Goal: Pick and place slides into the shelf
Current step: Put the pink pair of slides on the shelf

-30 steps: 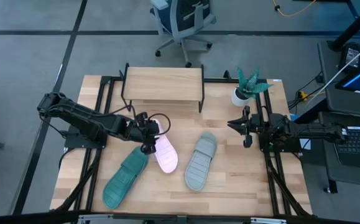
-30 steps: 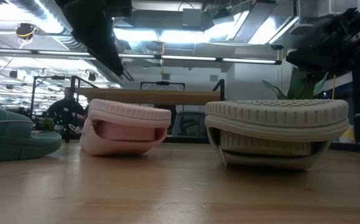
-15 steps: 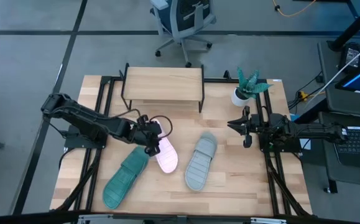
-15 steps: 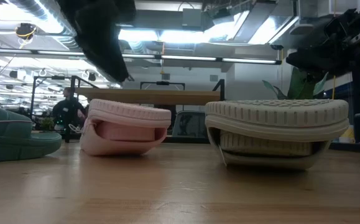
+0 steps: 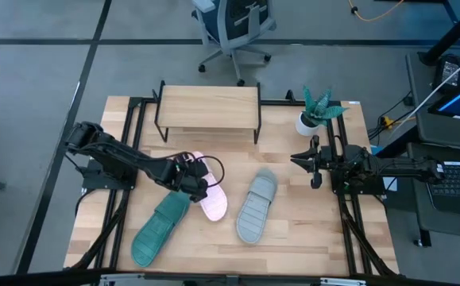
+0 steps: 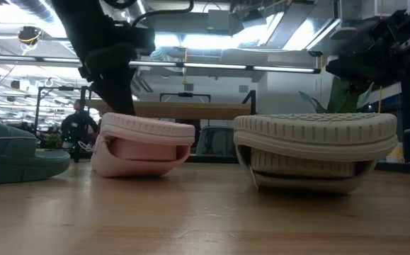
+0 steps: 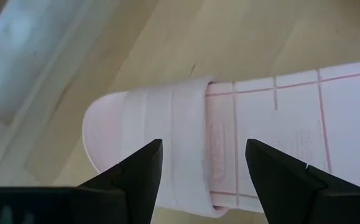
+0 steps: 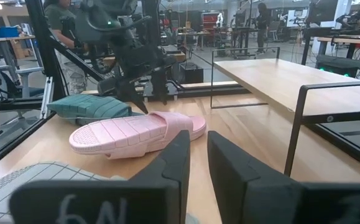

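Note:
The pale pink slide [image 5: 212,199] lies on the table with its strap [image 7: 173,137] up, at the end toward the shelf. My left gripper [image 5: 201,179] is open and hangs just over that strap, one finger over it and the other over the footbed; I see no touch. The teal slide [image 5: 160,226] lies to the pink one's left and the grey slide [image 5: 256,208] to its right, both flat on the table. The shelf [image 5: 208,107] stands at the far edge. My right gripper [image 5: 299,161] waits slightly open at the table's right side.
A small potted plant [image 5: 315,113] stands right of the shelf, near my right arm. Black frame rails run along the table's left [image 5: 130,139] and right [image 5: 349,206] sides. An office chair [image 5: 233,28] stands on the floor beyond the shelf. People show in the room behind.
My left gripper has moved down over the pink slide's strap end. The slides have stayed where they were.

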You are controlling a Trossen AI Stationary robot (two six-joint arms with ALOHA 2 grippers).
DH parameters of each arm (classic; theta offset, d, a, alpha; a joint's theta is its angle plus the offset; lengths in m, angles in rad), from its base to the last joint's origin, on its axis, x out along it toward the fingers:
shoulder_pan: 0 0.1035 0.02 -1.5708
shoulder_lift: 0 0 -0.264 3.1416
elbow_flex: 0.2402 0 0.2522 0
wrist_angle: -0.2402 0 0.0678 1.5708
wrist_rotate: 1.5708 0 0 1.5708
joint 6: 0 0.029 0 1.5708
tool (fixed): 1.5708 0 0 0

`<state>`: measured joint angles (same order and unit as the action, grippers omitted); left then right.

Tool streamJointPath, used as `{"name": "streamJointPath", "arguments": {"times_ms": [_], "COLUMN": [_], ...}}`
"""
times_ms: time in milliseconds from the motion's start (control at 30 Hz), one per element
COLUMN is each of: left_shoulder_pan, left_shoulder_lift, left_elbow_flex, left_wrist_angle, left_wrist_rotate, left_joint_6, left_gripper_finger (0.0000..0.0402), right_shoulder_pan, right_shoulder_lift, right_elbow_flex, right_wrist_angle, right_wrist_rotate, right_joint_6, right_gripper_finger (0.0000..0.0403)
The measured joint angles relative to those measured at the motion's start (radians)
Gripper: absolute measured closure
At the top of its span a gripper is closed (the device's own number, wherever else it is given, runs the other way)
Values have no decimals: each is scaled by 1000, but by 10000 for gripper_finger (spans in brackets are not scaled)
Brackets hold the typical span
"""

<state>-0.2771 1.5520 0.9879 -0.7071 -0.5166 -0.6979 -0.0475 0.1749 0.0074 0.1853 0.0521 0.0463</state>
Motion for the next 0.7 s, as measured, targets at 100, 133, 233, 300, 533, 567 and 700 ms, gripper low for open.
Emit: {"name": "streamJointPath", "arguments": {"times_ms": [100, 133, 233, 300, 533, 567, 700], "left_shoulder_pan": [-25, -33, -54, -70, -92, -92, -90], "left_shoulder_lift": [18, 23, 44, 59, 166, 181, 226], "left_elbow_flex": [76, 106, 185, 225, 287, 288, 288], "left_wrist_angle": [-70, -101, -177, -229, -386, -386, -390], "left_wrist_rotate": [-22, -25, -28, -52, -70, -70, -76], "left_joint_6": [-8, -13, -41, -64, -192, -193, -187], "left_gripper_finger": [180, 180, 180, 180, 180, 180, 180], "right_shoulder_pan": [0, 0, 0, 0, 0, 0, 0], "right_shoulder_lift": [0, 0, 0, 0, 0, 0, 0], "right_elbow_flex": [0, 0, 0, 0, 0, 0, 0], "right_wrist_angle": [0, 0, 0, 0, 1, 1, 1], "right_wrist_rotate": [0, 0, 0, 0, 0, 0, 0], "right_joint_6": [-1, -2, -2, -2, -2, -2, -2], "right_gripper_finger": [344, 344, 344, 344, 344, 344, 344]}}
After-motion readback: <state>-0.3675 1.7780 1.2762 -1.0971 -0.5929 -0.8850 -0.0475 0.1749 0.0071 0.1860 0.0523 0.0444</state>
